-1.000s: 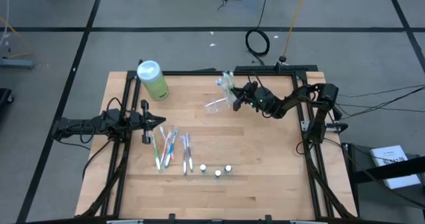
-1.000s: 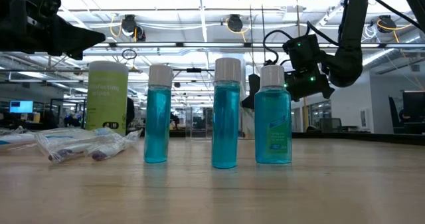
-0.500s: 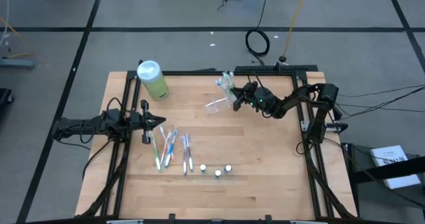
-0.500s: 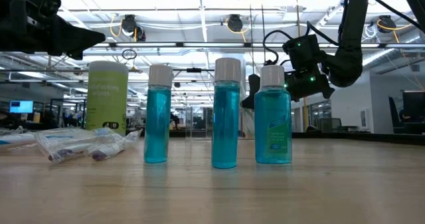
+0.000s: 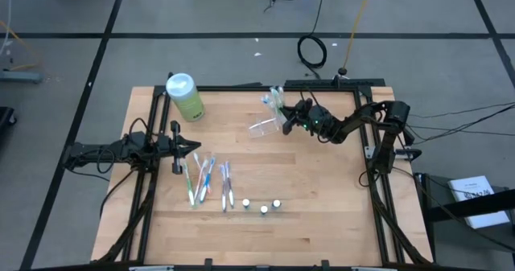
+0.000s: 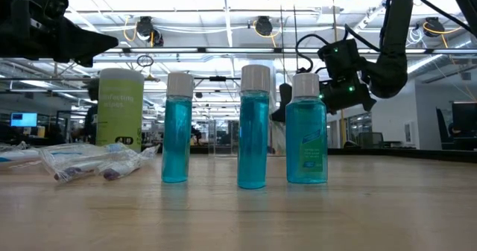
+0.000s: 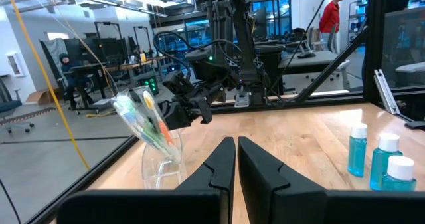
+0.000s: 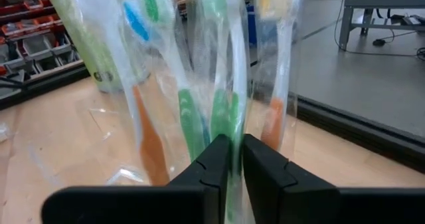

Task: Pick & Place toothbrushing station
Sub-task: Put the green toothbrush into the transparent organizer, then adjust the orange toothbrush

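Note:
The toothbrushing station (image 5: 261, 129), a small clear plastic holder (image 7: 161, 163), stands on the table's far middle. Several wrapped toothbrushes (image 7: 143, 119) stick up out of it and lean toward the far edge. My right gripper (image 5: 286, 120) reaches level from the table's right side to these brushes, and its fingers (image 8: 234, 144) are shut on one of them. My left gripper (image 5: 191, 147) waits shut at the table's left side, pointing toward the holder, its fingers (image 7: 236, 147) touching nothing. My right gripper pinches the green handle of one wrapped toothbrush (image 8: 232, 121) between its two fingers, wrapper and all. The fingers come level from the table's right side and lie across the handle. The brush stands leaning, with its lower end in the clear holder.
A light-green bottle with a white cap (image 5: 185, 96) stands at the far left. Loose wrapped toothbrushes (image 5: 205, 181) lie near the middle left. Three small blue bottles (image 5: 262, 207) stand toward the near edge. People (image 7: 330, 14) move in the room behind.

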